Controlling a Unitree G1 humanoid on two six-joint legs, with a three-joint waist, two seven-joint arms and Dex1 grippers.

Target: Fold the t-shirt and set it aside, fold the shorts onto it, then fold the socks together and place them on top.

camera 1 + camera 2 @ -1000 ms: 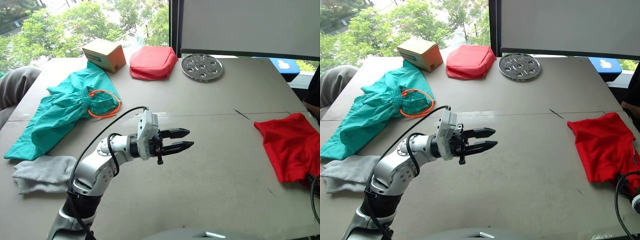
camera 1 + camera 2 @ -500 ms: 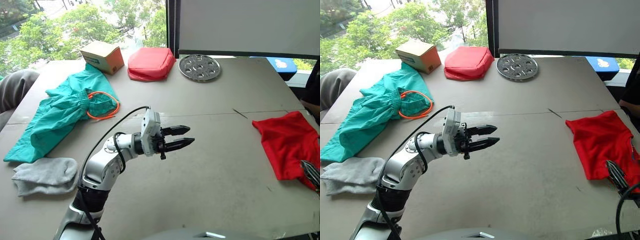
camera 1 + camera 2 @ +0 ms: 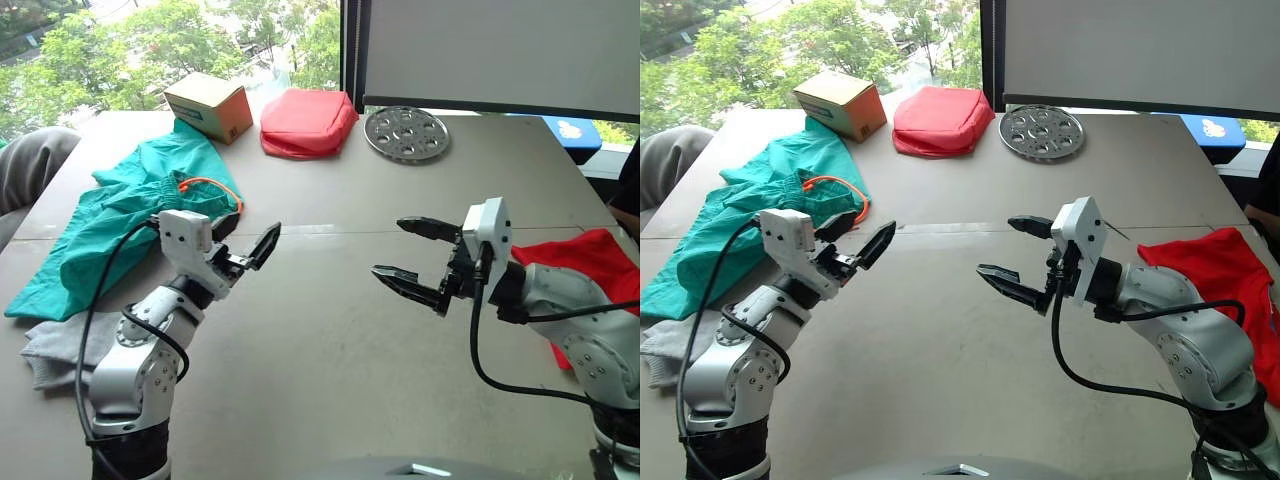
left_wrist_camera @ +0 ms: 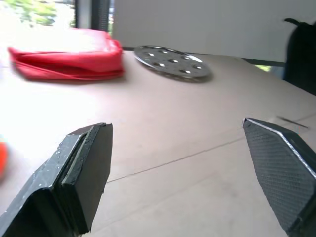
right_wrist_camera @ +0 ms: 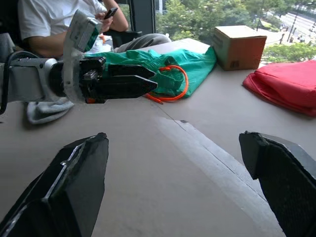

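T-shirt [image 3: 1225, 290] folded(?) at table's [image 3: 970, 370] 3 o'clock | left gripper [image 3: 247, 247], right gripper [image 3: 412, 262] spread, empty, mid-table | shorts [image 3: 120, 215], socks [image 3: 45, 345] unfolded, 9 o'clock | judged: shirt done, shorts next

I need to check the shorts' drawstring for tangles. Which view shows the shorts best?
The left eye view: the shorts lie spread out whole, orange cord at the waistband. The right eye view shows the same scene, with the left gripper crossing the cord. The right wrist view catches one bunched part and the cord loop.
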